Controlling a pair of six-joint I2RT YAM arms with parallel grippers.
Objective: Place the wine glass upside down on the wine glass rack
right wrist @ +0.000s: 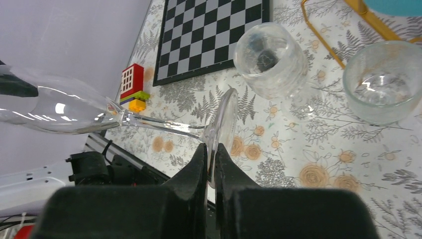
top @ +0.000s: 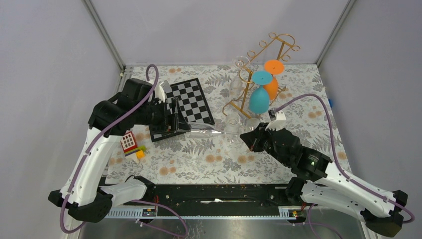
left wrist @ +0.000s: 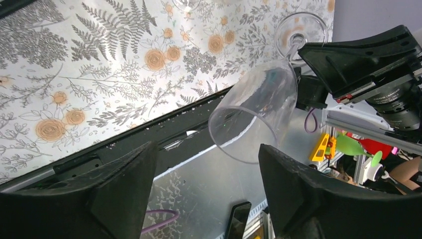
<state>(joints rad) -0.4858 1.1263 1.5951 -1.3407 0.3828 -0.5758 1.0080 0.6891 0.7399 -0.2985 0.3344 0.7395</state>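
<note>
**Top external view.** The left gripper (top: 183, 122) stood over the near corner of the chessboard (top: 189, 101), its jaws spread and pointing at the mouth of the wine glass (top: 209, 132). The glass was clear and lay horizontal above the floral table (top: 209, 162). The right gripper (top: 246, 137) met it at the foot end. The wine glass rack (top: 276, 46) stood at the back, right of centre, its base near that glass. A teal glass (top: 259, 98) and an orange glass (top: 271, 84) hung on it upside down. Toy blocks (top: 131, 144) lay near the left arm.

**Left wrist view.** The left gripper (left wrist: 206, 152) was wide open. Neither of its fingers (left wrist: 119, 189) touched the wine glass (left wrist: 254, 112), whose rim faced the camera. The lettering on the right arm's camera lens (left wrist: 398, 102) was too small to read.

**Right wrist view.** The fingers (right wrist: 199, 169) of the right gripper (right wrist: 211, 158) were clamped edge-on across the round foot of the wine glass (right wrist: 64, 109). Two other clear glasses (right wrist: 271, 59) (right wrist: 383, 82) stood on the table beside the rack's base rail (right wrist: 323, 35). No brand or label was legible.
</note>
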